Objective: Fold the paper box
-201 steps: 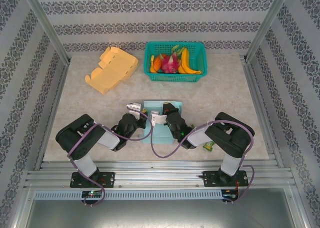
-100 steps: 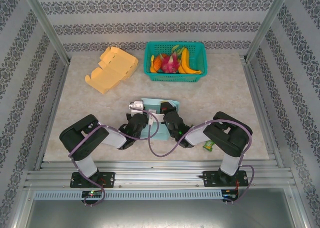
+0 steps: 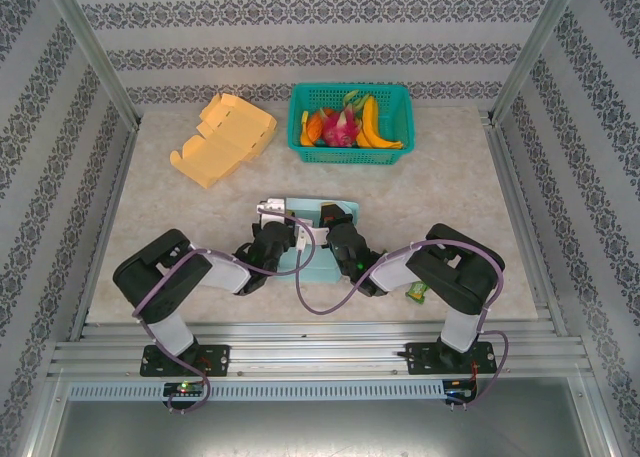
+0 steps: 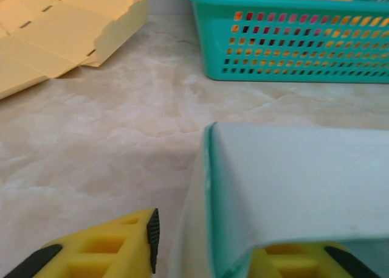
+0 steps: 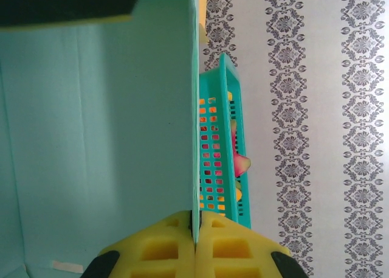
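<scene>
The teal paper box (image 3: 308,213) lies partly folded at the table's near middle, between both arms. My left gripper (image 3: 292,241) is at its left side. In the left wrist view the left gripper (image 4: 206,244) is open astride the paper box's (image 4: 298,180) upright left wall. One fingertip (image 4: 130,247) stands outside and clear of the wall, the other (image 4: 292,261) sits under the panel. My right gripper (image 3: 330,235) is on the box's right part. In the right wrist view the right gripper (image 5: 194,226) is shut on the thin edge of an upright panel of the paper box (image 5: 97,138).
A yellow unfolded cardboard box (image 3: 225,137) lies at the back left. A teal basket (image 3: 350,155) with bananas and other fruit stands behind the paper box; its wall (image 4: 292,41) is close ahead in the left wrist view. A small green item (image 3: 417,293) lies near the right arm.
My left gripper moved slightly forward at the box's left wall, then opened its jaws off it. The box shifted slightly away from the arms. The right gripper kept its grip.
</scene>
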Controlling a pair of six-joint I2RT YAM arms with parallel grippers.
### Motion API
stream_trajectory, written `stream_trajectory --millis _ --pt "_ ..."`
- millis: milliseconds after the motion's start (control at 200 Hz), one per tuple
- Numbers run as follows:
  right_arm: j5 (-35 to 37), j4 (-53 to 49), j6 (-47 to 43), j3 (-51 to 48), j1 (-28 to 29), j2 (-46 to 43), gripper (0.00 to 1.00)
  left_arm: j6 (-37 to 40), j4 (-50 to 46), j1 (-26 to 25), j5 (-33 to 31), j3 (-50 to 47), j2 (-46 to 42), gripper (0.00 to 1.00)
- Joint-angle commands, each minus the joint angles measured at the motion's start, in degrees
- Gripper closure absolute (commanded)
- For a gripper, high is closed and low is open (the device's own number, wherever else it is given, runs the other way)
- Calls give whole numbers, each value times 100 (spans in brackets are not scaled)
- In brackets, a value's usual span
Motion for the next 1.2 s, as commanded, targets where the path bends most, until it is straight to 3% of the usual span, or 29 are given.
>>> stream_trajectory --millis 0,110,440,699,774,1004,1194 --pt "23 -160 220 8 25 67 100 -329 -22 61 377 -207 -296 58" --pt "24 -169 254 7 30 58 100 -430 101 61 406 -315 -315 53" --pt "-28 -173 315 -27 30 -12 100 -217 386 149 398 181 445 53" --pt "44 -160 325 -18 12 -21 100 -389 310 340 -499 199 731 84" --pt "76 -155 334 -5 12 -6 100 -575 151 424 -683 198 726 100" --pt "128 -125 377 9 3 14 100 -1165 -721 509 -1174 474 795 100" --pt "107 -134 453 25 -6 31 100 -1125 -626 522 -878 515 814 99"
